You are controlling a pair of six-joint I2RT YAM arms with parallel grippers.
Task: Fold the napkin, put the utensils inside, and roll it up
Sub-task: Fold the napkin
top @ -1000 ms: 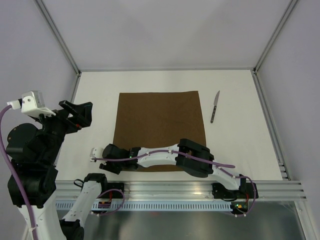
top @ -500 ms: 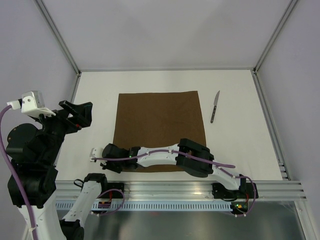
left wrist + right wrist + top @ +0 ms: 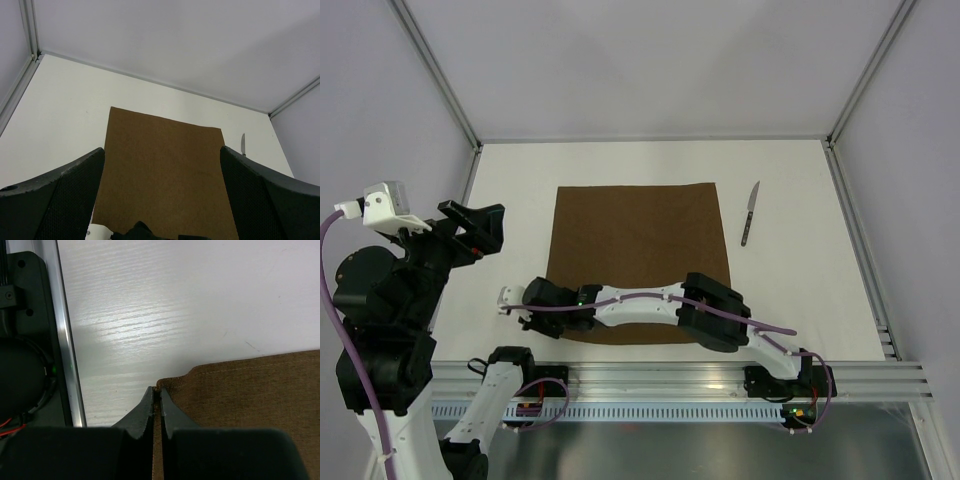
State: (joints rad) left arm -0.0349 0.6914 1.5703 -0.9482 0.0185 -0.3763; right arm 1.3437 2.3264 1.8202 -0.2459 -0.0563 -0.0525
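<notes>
- Napkin (image 3: 640,255): dark brown cloth, spread flat in a single layer on the middle of the white tabletop (image 3: 520,180). Its far edge is straight and its sides are roughly square to the enclosure.
- Knife (image 3: 750,213): lies flat on the tabletop to the right of the napkin, level with the cloth's far right corner. It is near the cloth but not touching it, with the blade pointing away from the arm bases.
- Right arm (image 3: 650,300): stretched low across the near edge of the napkin, reaching toward the left side.
- Right fingers (image 3: 156,396): clenched on the near left corner of the napkin, with the cloth pinched between the two tips. The napkin's edge is kinked just beside the grip.
- Left arm (image 3: 390,300): raised at the left side of the workspace.
- Left fingers (image 3: 478,225): fully released and spread wide, holding nothing. They hang above bare tabletop to the left of the napkin, apart from it.
</notes>
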